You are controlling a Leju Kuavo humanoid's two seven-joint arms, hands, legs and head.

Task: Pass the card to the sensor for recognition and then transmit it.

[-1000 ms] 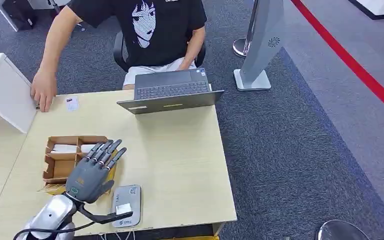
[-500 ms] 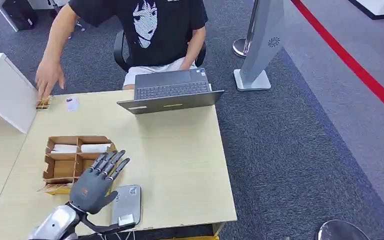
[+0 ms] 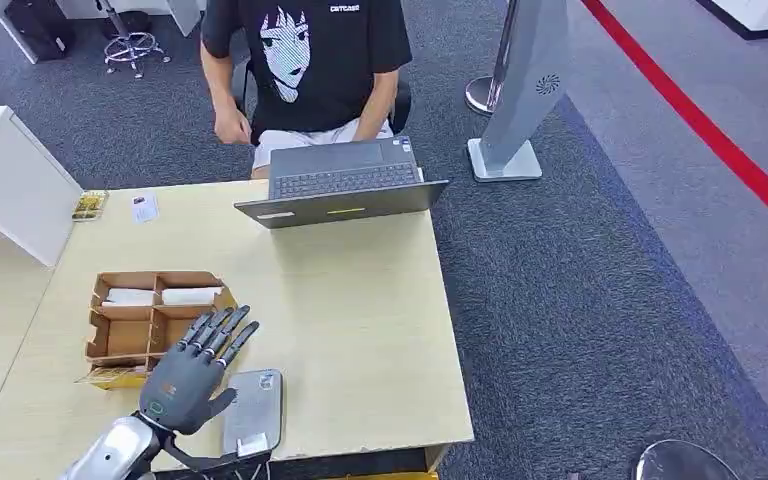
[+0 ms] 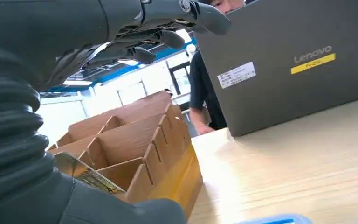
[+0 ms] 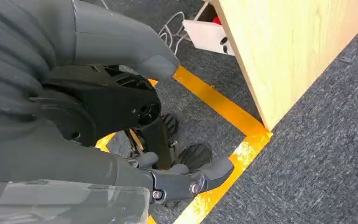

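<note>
My left hand (image 3: 194, 368) hovers over the near left part of the table with its fingers spread and nothing in it. It sits between the brown cardboard divider box (image 3: 140, 318) and the grey card sensor (image 3: 259, 400), partly over both. A gold-patterned card (image 3: 110, 377) lies by the box's near edge, and the left wrist view shows that card (image 4: 89, 176) close under my left hand (image 4: 135, 32). Two more cards lie at the far left: a yellowish one (image 3: 90, 205) and a white one (image 3: 143, 207). My right hand (image 5: 135, 140) hangs beside the table, holding nothing.
A person sits behind the table's far side, with an open grey laptop (image 3: 345, 190) in front of them. A white box (image 3: 10, 180) stands at the far left. White items lie in the divider box's far compartments. The table's edge (image 3: 455, 400) drops to carpet on the right.
My left hand drew back slightly toward the table's near edge, still partly over the box. The person's hand left a yellowish card at the far left and pulled away.
</note>
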